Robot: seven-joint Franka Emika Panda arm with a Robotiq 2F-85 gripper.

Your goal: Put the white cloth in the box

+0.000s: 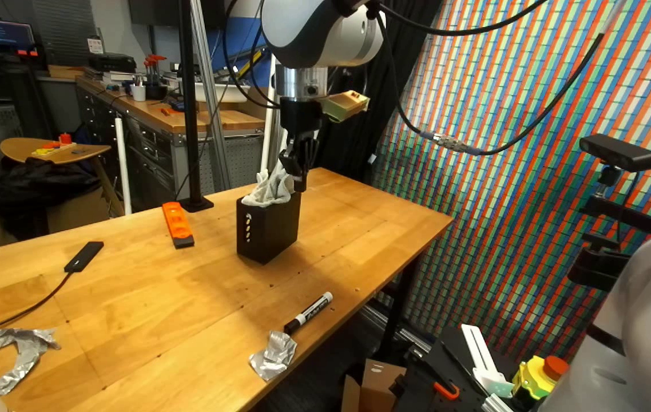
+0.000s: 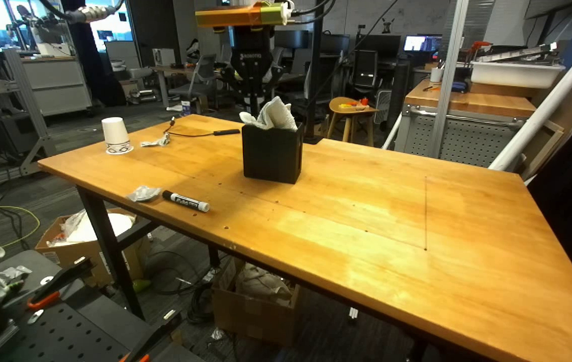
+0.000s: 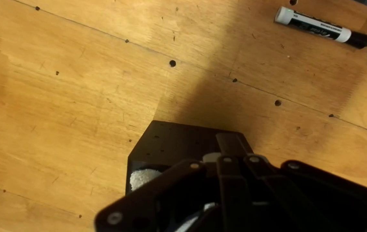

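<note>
The cloth [image 1: 271, 189] is bunched upright in the box [image 1: 271, 232], past its rim, just beside the gripper [image 1: 301, 184], whose fingers are pressed together; downward tucking seems needed.

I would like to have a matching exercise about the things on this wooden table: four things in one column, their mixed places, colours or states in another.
First column:
1. box
2. cloth
3. marker
4. cup

Second column:
A. lying, black end toward crumpled foil
B. poking out of the box's top
C. white, dark pattern near its bottom
D. black, standing upright

Right pairs: 1-D, 2-B, 3-A, 4-C
</note>
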